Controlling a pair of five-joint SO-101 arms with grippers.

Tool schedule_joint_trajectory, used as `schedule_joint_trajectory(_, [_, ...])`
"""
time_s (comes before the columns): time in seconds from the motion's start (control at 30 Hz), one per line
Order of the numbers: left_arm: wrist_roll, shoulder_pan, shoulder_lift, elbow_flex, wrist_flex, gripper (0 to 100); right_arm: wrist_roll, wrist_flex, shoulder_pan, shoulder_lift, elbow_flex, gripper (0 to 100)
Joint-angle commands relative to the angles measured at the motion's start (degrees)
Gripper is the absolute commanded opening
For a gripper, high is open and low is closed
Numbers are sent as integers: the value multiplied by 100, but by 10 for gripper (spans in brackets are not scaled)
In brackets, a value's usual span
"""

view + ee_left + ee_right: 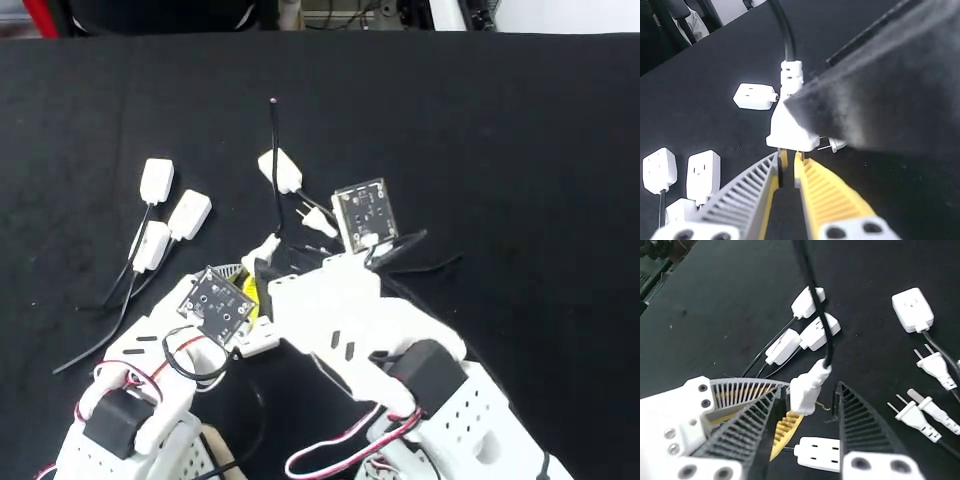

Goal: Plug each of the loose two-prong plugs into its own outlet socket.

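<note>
A white two-prong plug (790, 125) on a black cord (274, 160) sits at the tip of my left gripper (787, 157). The grey and yellow fingers (815, 185) are shut on its prong end. The same plug (805, 385) lies between the black fingers (860, 425) of my right gripper (809, 388), which stands open around it without squeezing. In the high view both grippers meet at this plug (268, 248) near the table's middle front. White outlet sockets (156, 180) (189, 214) (150, 245) lie to the left, and another (281, 170) lies behind.
Loose white plugs (935, 365) (912, 415) lie on the black table (500, 150) beside the right arm, seen also as a plug (318, 218). One more socket (822, 452) lies under the grippers. Black cords (110, 310) trail toward the front left.
</note>
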Motion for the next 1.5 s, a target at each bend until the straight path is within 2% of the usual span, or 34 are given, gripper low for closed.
schedule_joint_trajectory(0.0, [62,-40,-44,-426,70,28,-70,-325,-53,4,110,153])
schedule_joint_trajectory(0.83, [62,286,-44,-593,369,28,-62,-466,-26,-31,391,158])
schedule_joint_trajectory(1.2, [176,365,-44,-699,484,28,-26,-888,-62,-31,743,175])
schedule_joint_trajectory(1.47, [167,356,-44,-699,484,28,123,-923,-35,-40,708,70])
